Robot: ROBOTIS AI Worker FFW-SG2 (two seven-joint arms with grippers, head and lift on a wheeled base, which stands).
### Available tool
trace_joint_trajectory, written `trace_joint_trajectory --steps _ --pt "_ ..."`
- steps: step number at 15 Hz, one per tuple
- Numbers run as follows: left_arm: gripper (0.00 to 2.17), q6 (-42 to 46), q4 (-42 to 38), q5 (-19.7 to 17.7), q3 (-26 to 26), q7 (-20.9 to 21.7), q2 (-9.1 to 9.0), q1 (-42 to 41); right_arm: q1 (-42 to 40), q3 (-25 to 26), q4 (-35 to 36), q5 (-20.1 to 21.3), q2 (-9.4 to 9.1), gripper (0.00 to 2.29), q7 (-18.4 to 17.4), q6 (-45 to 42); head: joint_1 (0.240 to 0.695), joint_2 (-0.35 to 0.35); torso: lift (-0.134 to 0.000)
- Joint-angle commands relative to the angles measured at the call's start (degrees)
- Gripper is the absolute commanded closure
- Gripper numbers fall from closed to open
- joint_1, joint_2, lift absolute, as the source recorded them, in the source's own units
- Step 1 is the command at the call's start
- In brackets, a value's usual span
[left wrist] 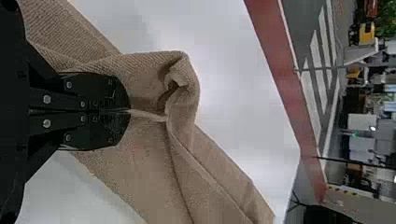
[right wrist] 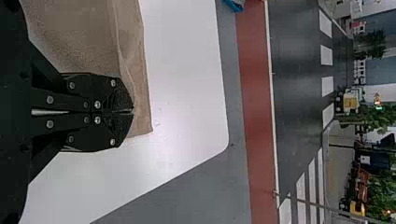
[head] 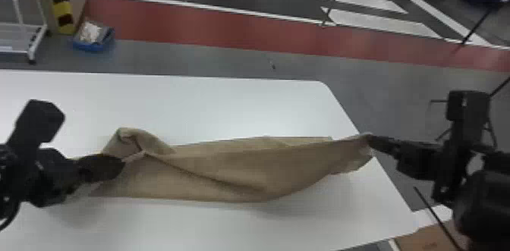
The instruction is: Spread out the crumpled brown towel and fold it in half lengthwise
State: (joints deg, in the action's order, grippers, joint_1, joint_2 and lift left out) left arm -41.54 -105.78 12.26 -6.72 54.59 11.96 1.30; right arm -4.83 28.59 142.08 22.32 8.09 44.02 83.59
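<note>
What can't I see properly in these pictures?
Underside of the brown towel: head view, hidden by its top.
Cloth inside left gripper and right gripper: wrist views, covered by fingers.
Left end of table: head view, cut by edge.
Stuff in blue bin: head view, too small.

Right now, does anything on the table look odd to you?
Yes, the brown towel isn't lying flat: a curled fold stands up near the left gripper, and a diagonal crease runs from there toward the towel's middle, so it looks bunched.
</note>
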Motion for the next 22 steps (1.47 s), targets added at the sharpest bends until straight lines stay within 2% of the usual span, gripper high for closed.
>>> trace_joint_trajectory --steps 1,2,3,5,6,7,8,9,10,11,12,14,18,21,22 --pt "1.23 4.14 1.19 -12.26 10.33 11.15 1.76 1.86 1.84 1.03 -1.63 -0.35 2.20 1.21 0.01 0.75 0.695 -0.350 -0.124" --pt "1.23 7.65 3.92 -15.86 13.58 16.68 2.99 2.83 1.93 1.03 -1.89 -0.35 2.90 1.21 0.01 0.75 0.695 -0.350 -0.124" --pt "1.23 13.63 6.73 -17.80 15.51 21.61 4.57 3.36 1.58 1.03 -1.81 -0.35 2.90 1.21 0.01 0.75 0.695 -0.350 -0.124" --pt "1.20 23.83 9.72 -17.71 16.48 26.00 7.82 2.56 -0.09 1.03 -1.72 -0.43 2.72 1.21 0.27 -0.30 0.695 -0.350 -0.124" --pt "0.72 25.58 11.04 -17.00 17.18 25.21 8.43 1.86 -1.41 1.11 -1.45 -0.43 2.46 1.21 0.36 -1.01 0.695 -0.350 -0.124" --pt "0.13 25.94 12.53 -15.51 17.62 23.10 8.43 1.77 -2.47 1.11 -1.19 -0.43 2.02 1.21 0.36 -2.59 0.695 -0.338 -0.124" --pt "0.00 25.58 13.23 -13.40 17.27 18.09 8.43 1.60 -3.17 1.03 -0.93 -0.43 1.49 1.21 0.45 -3.29 0.695 -0.322 -0.124" --pt "0.00 22.24 13.23 -10.68 16.13 11.76 8.26 1.51 -3.61 1.03 -0.84 -0.43 1.14 1.21 0.45 -3.82 0.695 -0.307 -0.124" --pt "0.00 18.38 12.79 -7.78 14.98 7.63 8.00 1.51 -3.78 1.11 -0.84 -0.43 0.79 1.21 0.45 -4.52 0.695 -0.286 -0.124" --pt "0.01 18.55 12.62 -6.63 14.46 6.58 7.91 1.51 -4.05 1.38 -0.84 -0.35 0.79 1.21 0.45 -4.52 0.695 -0.268 -0.124" --pt "0.01 18.55 11.91 -7.25 14.46 7.28 7.91 1.33 -4.22 1.64 -0.93 -0.35 0.70 1.21 0.45 -4.70 0.695 -0.239 -0.124" --pt "0.09 18.38 9.80 -6.90 12.88 7.98 7.91 0.98 -4.22 1.91 -0.93 -0.26 0.70 1.21 0.45 -4.70 0.695 -0.242 -0.124" --pt "0.30 15.04 9.98 -0.48 6.20 11.76 7.91 4.41 -4.40 1.73 -1.10 -0.17 0.35 1.21 0.45 -4.70 0.695 -0.292 -0.124" --pt "0.41 11.17 11.56 1.80 2.50 12.64 7.73 7.40 -4.49 1.64 -1.19 0.00 0.00 1.21 0.45 -4.87 0.695 -0.317 -0.124" --pt "0.51 8.53 12.27 3.12 1.01 12.64 7.64 8.54 -4.49 1.55 -1.19 0.09 -0.18 1.21 0.45 -5.05 0.695 -0.327 -0.124"
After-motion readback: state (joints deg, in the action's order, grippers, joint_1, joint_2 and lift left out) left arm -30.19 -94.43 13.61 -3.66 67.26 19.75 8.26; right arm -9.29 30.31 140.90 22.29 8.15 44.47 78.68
